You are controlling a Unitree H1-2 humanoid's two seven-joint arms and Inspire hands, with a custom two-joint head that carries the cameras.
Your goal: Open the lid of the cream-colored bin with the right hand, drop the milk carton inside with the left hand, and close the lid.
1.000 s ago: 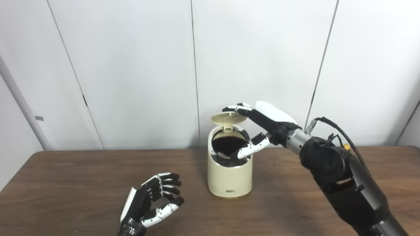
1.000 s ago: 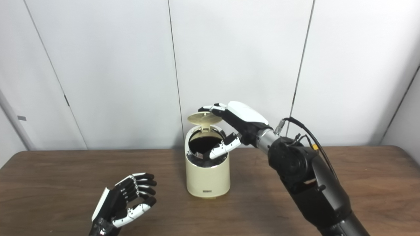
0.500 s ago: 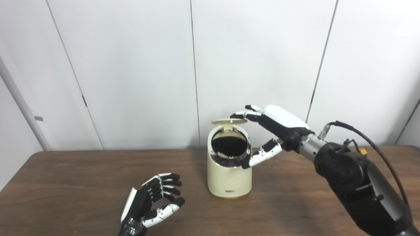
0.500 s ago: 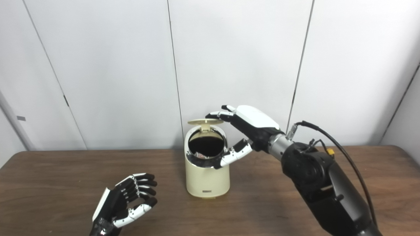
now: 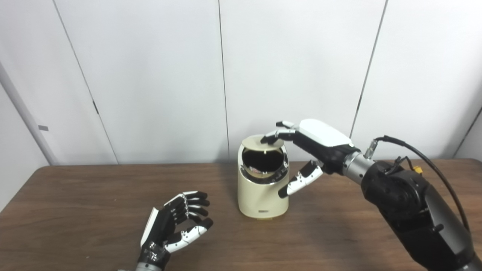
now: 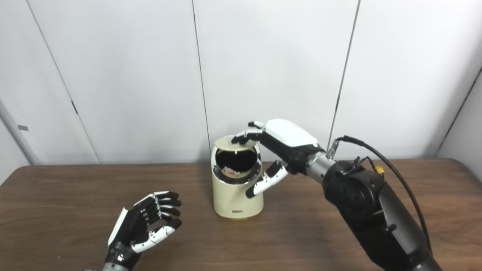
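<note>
Here, the closing step looks to be in hand.
Bin: small cream-colored round plastic bin (image 5: 262,194) with a chrome ring at its mouth stands upright near the middle of the brown wooden table (image 5: 75,210).
Lid: thin cream disc lid (image 5: 257,141), hinged at the back, tilts partway down over the opening; dark gap shows beneath it.
Milk carton: not on the table or in either hand; something pale lies inside the bin (image 6: 229,172), too small to name.
Right hand: white-and-black right hand (image 5: 307,145) holds nothing, fingers spread; fingertips (image 5: 268,139) rest on the lid's top, thumb hangs beside the bin wall, apparently just clear of it.
Left hand: left hand (image 5: 177,224) empty, loosely curled, palm sideways, low over the table, well apart from the bin.
Handling: the lid seems light, stiff, freely hinged; pressing near its front edge should seat it. The bin likely light, may slide or tip under a sideways push.
Surroundings: plain white wall panels (image 5: 150,75) behind.
Obstruction: nothing stands between hand and lid; only the thumb beside the wall risks nudging the bin.
</note>
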